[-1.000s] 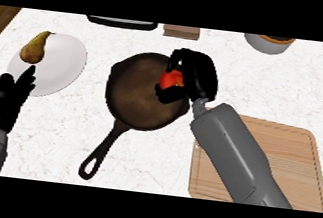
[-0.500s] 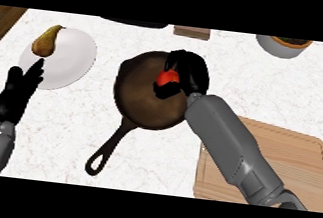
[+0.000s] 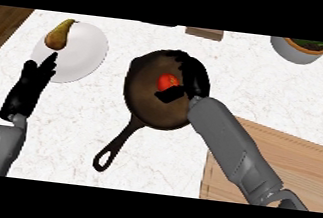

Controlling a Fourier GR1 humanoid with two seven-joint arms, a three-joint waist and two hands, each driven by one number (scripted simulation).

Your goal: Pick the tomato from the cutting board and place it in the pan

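The red tomato [image 3: 169,81] is over the inside of the dark cast-iron pan [image 3: 146,107], near its middle. My right hand [image 3: 194,82] is curled round it from the right, with the thumb [image 3: 169,97] just under it. Whether the tomato rests on the pan's bottom I cannot tell. The wooden cutting board [image 3: 292,161] lies at the lower right, partly under my right forearm, with nothing on its visible part. My left hand [image 3: 29,86] rests open at the left, fingers pointing up toward the plate.
A white plate [image 3: 81,56] with a pear [image 3: 58,34] sits at the upper left. A grey bowl [image 3: 299,49] stands at the top right, a brown block [image 3: 204,33] at the top edge. The pan's handle [image 3: 116,143] points down-left. The counter's left edge is near my left forearm.
The view has shifted, so everything sits a little further right in the picture. My right hand stays over the pan with the tomato, which now shows more between fingers and thumb.
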